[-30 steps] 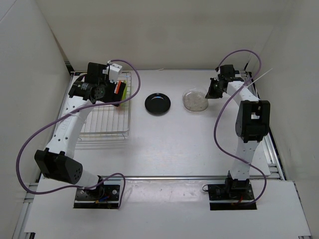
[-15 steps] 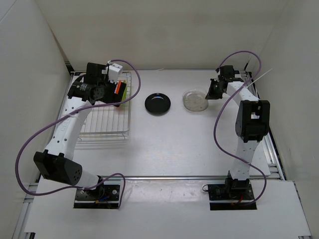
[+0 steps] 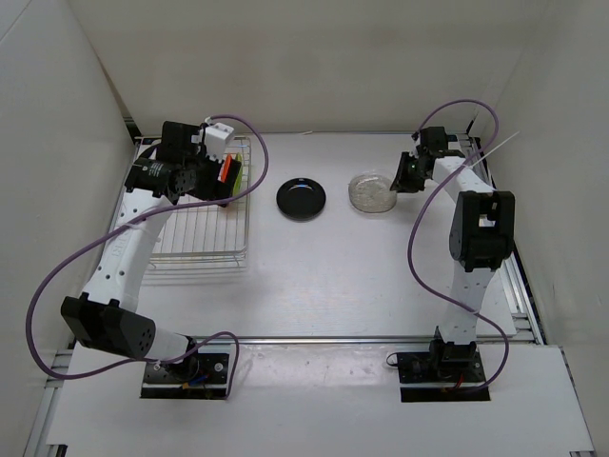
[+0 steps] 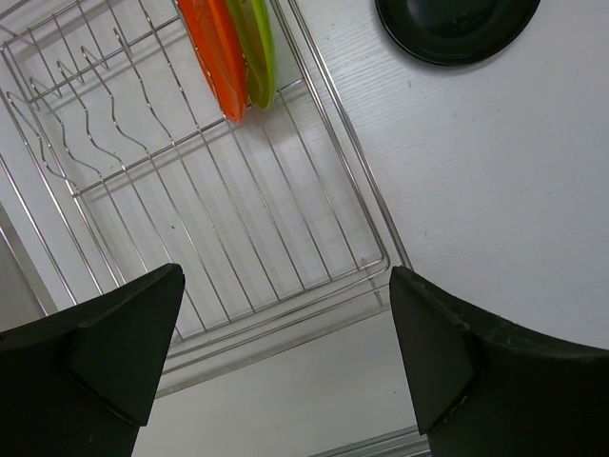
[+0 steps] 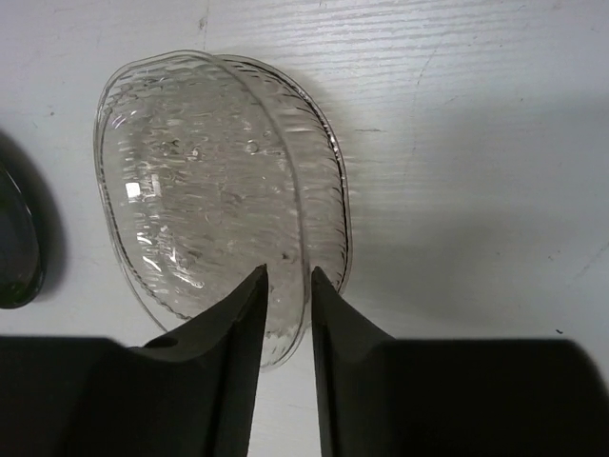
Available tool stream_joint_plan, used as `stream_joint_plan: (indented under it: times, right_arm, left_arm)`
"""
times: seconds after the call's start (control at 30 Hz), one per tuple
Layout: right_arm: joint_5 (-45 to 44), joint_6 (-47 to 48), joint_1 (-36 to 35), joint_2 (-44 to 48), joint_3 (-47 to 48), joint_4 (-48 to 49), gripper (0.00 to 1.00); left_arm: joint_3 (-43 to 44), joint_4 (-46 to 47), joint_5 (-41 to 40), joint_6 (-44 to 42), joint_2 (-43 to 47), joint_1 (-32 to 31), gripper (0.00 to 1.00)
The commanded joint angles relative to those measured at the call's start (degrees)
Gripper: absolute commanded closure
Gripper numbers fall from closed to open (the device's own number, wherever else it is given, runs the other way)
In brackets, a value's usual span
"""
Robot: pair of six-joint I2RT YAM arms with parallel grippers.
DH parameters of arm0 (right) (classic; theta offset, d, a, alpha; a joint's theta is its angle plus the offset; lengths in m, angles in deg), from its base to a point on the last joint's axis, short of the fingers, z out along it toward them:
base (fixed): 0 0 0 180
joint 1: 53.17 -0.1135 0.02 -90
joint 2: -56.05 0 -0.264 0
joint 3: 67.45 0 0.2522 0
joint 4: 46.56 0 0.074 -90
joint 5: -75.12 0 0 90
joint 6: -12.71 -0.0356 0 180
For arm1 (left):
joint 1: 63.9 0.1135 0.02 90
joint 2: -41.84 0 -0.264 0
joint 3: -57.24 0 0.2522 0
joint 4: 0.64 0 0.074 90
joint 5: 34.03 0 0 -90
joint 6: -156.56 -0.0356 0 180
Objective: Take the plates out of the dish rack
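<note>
The wire dish rack [image 3: 195, 224] stands at the left and also shows in the left wrist view [image 4: 238, 209]. An orange plate [image 3: 225, 171] and a lime green plate [image 3: 235, 174] stand upright in its far right corner, seen too in the left wrist view as orange [image 4: 214, 52] and green [image 4: 259, 48]. My left gripper [image 3: 209, 181] hangs open and empty over the rack [image 4: 285, 286]. The black plate [image 3: 301, 198] lies on the table. My right gripper [image 3: 403, 175] is opening around the right rim of the clear plate [image 5: 209, 181], which rests tilted on the table [image 3: 373, 192].
White walls enclose the table on the left, back and right. Purple cables loop from both arms. The black plate's edge shows at the left of the right wrist view [image 5: 14, 238] and at the top of the left wrist view [image 4: 457, 24].
The left gripper has shifted slightly left over the rack. The right gripper has barely moved, with the clear plate's rim between its fingers.
</note>
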Motion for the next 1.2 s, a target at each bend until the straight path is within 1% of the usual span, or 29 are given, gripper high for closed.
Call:
stream_joint_plan:
  times: [0.0, 0.03, 0.07, 0.13, 0.17, 0.2, 0.27, 0.3, 0.33, 0.37, 0.4, 0.43, 0.5, 0.53, 0.6, 0.73, 0.8, 0.87, 0.9, 0.97, 1.0, 1.07, 1.13, 1.17]
  right_arm:
    - [1.8, 0.4, 0.7, -0.8, 2.5, 0.5, 0.69]
    - [2.5, 0.4, 0.7, -0.8, 2.5, -0.1, 0.66]
    - [3.0, 0.4, 0.7, -0.8, 2.5, -0.1, 0.59]
    - [3.1, 0.4, 0.7, -0.8, 3.1, -0.6, 0.56]
    - [3.1, 0.4, 0.7, -0.8, 3.8, -0.6, 0.52]
    - [3.1, 0.4, 0.7, -0.8, 3.8, -0.6, 0.43]
    - [3.1, 0.9, 1.3, -0.2, 4.3, -1.2, 0.34]
    - [3.1, 0.9, 1.3, 0.6, 4.8, -1.7, 0.27]
    - [3.1, 0.9, 1.3, 0.6, 4.8, -1.7, 0.25]
    - [2.5, 0.9, 1.8, 1.5, 5.6, -2.3, 0.2]
    - [2.5, 0.9, 2.4, 2.6, 6.1, -3.0, 0.19]
    - [2.5, 0.9, 2.4, 3.1, 6.2, -3.5, 0.14]
    - [2.5, 1.5, 3.5, 5.3, 6.9, -4.7, 0.09]
    - [2.0, 1.5, 3.6, 6.1, 7.5, -5.7, 0.09]
    - [1.3, 3.2, 3.6, 8.5, 7.5, -7.7, 0.06]
    - [1.3, 9.3, 3.0, 10.3, 10.2, -14.7, 0.06]
    - [3.3, 11.2, 3.0, 12.1, 10.2, -18.1, 0.08]
    - [6.8, 13.2, 3.0, 14.8, 8.4, -18.8, 0.11]
    - [7.8, 13.8, 2.5, 15.7, 7.7, -19.4, 0.11]
    - [10.1, 16.9, 2.5, 18.1, 6.5, -21.2, 0.13]
    - [10.7, 18.1, 1.3, 18.8, 5.9, -23.0, 0.14]
    - [10.0, 20.8, 0.2, 20.7, 4.5, -23.8, 0.14]
    - [8.4, 21.4, -1.4, 23.4, 2.5, -23.7, 0.14]
    - [7.6, 22.1, -2.0, 24.2, 0.5, -23.7, 0.14]
  left_arm:
    - [1.0, -0.8, 2.5, -0.4, 2.5, 0.1, 0.0]
    - [1.0, -0.8, 2.5, -0.4, 2.5, 0.1, 0.0]
    - [1.0, -0.8, 2.5, -0.4, 2.5, 0.1, 0.0]
    - [1.0, -0.8, 2.5, -0.9, 2.5, 0.1, 0.0]
    - [0.5, -0.8, 2.5, -0.9, 2.5, 0.1, 0.0]
    - [0.5, -0.8, 2.5, -0.9, 2.5, 0.1, 0.0]
    - [-0.1, -0.8, 2.5, -0.9, 3.1, 0.1, 0.0]
    - [-0.8, -0.2, 2.5, -0.9, 3.1, 0.1, 0.0]
    - [-1.7, -0.2, 1.7, -0.9, 3.1, 0.1, 0.0]
    - [-1.7, 0.5, 1.2, -0.4, 3.1, 0.1, 0.0]
    - [-3.3, 1.4, 0.7, 0.2, 3.7, 0.1, 0.0]
    - [-4.2, 2.2, -0.5, 0.2, 3.7, 0.1, 0.0]
    - [-7.4, 4.3, -1.9, 2.6, 4.4, 0.6, 0.0]
    - [-8.3, 6.2, -2.4, 3.2, 4.4, 1.2, 0.0]
    - [-9.6, 7.3, -1.6, 4.3, 3.8, 1.8, 0.0]
    - [-9.7, 9.0, 4.4, 6.0, 0.9, 4.1, 0.0]
    - [-9.0, 11.1, 8.9, 6.0, -0.7, 6.2, 0.0]
    - [-8.4, 13.7, 13.3, 6.0, -2.1, 8.5, 0.0]
    - [-8.4, 14.9, 14.8, 6.0, -2.2, 9.4, 0.04]
    - [-7.1, 16.6, 18.6, 6.0, -3.9, 11.9, 0.04]
    - [-6.5, 18.3, 19.7, 6.7, -5.7, 12.6, 0.04]
    - [-5.0, 19.7, 22.3, 7.3, -7.8, 14.3, 0.04]
    - [-4.3, 21.2, 23.9, 8.0, -11.0, 15.1, 0.04]
    - [-3.6, 22.8, 26.0, 8.9, -12.1, 15.1, 0.04]
